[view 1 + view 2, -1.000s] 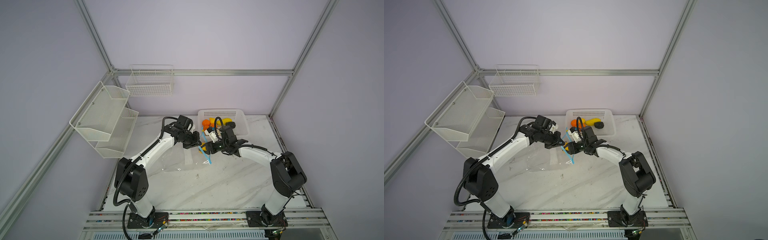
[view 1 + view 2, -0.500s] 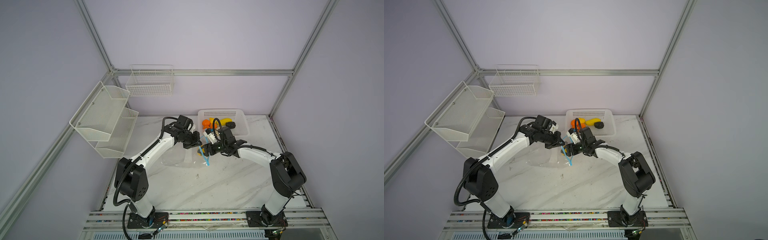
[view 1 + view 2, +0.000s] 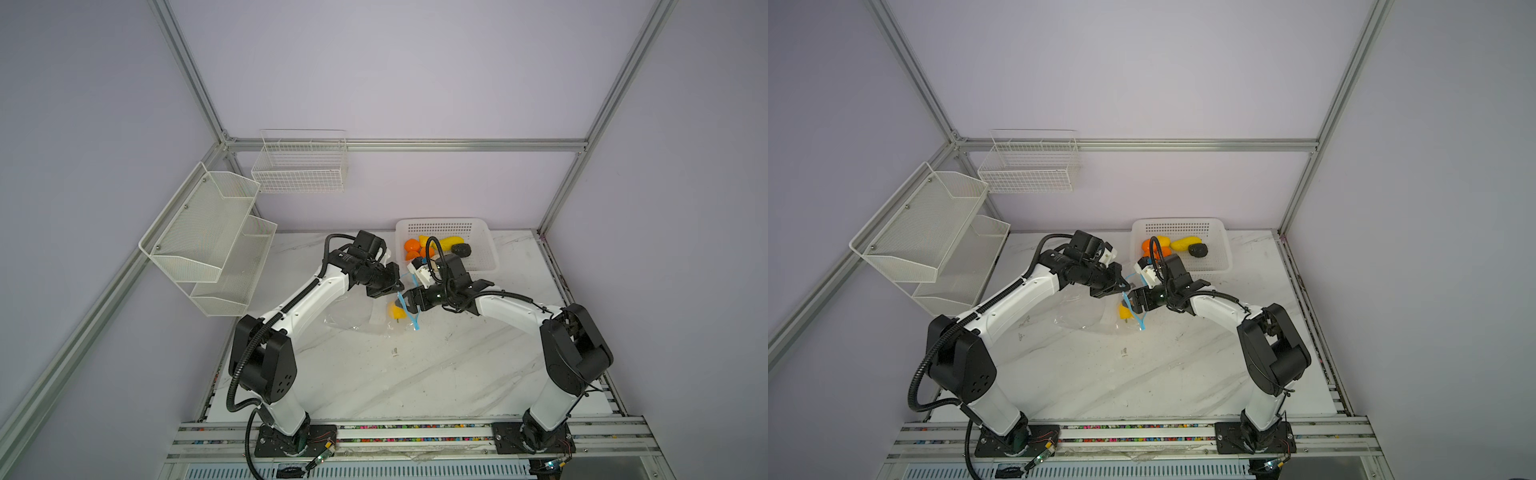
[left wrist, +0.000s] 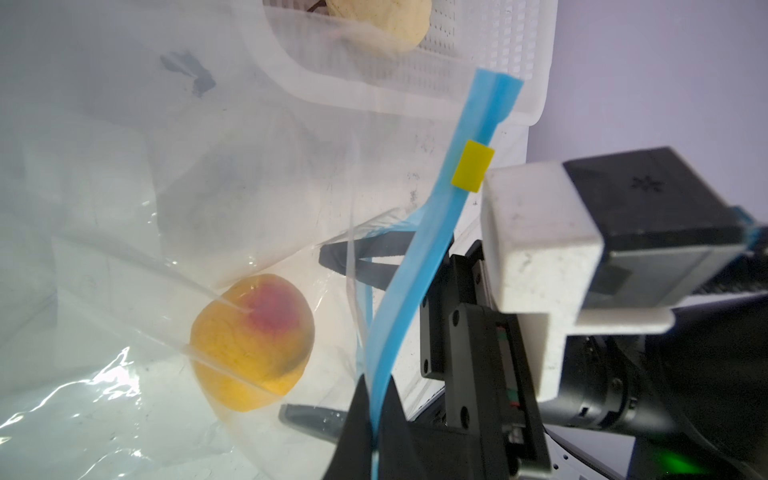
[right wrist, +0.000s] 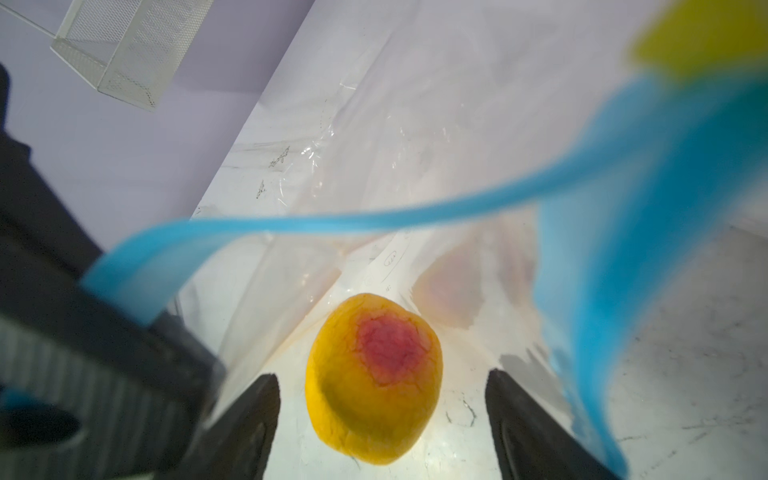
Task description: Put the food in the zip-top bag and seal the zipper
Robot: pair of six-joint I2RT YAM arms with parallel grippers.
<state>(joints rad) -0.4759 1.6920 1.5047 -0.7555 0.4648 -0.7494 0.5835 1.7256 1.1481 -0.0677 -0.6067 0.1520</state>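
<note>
The white marbled counter (image 3: 415,374) carries a white perforated basket (image 3: 483,254) at its far edge and a clear zip-top bag (image 3: 353,322) near the middle.

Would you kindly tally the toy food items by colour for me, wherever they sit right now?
orange tangerines: 3
yellow pieces: 3, one inside the zip-top bag
cream-white bulb: 1
dark lump: 1
Total: 8

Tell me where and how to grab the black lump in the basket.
Pinch the black lump across its shorter, front-to-back width, coming straight down from above. The walls of the white basket would likely block a sideways approach, and the long yellow piece crowds its left side in both top views.
</note>
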